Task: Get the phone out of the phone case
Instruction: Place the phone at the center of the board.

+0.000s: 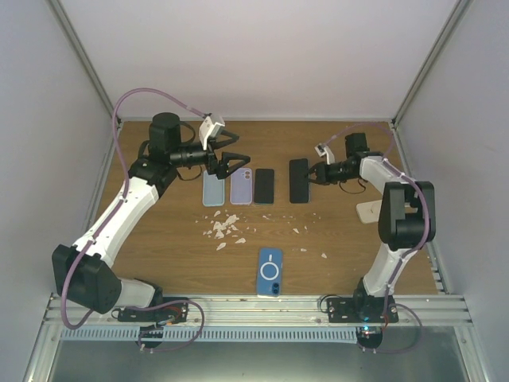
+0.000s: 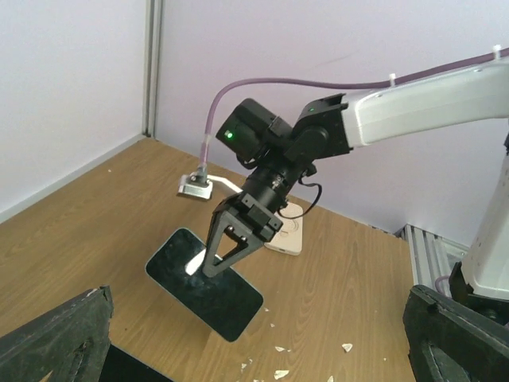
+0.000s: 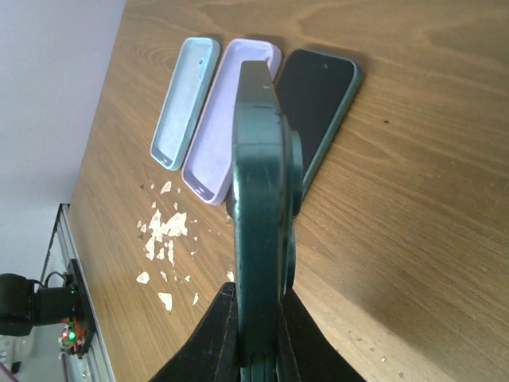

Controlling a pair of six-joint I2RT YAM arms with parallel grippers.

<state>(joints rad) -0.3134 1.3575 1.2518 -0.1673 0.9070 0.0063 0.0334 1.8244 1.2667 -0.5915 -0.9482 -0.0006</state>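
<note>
Currently the right hand [image 1: 313, 176] is shut on the right long edge of the dark cased phone [image 1: 297, 181], holding it slightly tilted over the surface [image 1: 159, 239]; whether its lower edge touches the wood I cannot tell. The left hand [image 1: 228, 165] is spread wide and holds nothing, hovering over the far ends of the light blue case [image 1: 212, 190] and the lilac case [image 1: 241, 188]; a bare black phone [image 1: 264, 185] lies just right of them. The risk, as I judge it, is the thin pinch on one edge; if the left hand pries at the case, the whole thing could pivot or slip free and drop onto the bare black phone; a squeeze across both faces may also clamp the case shut.
</note>
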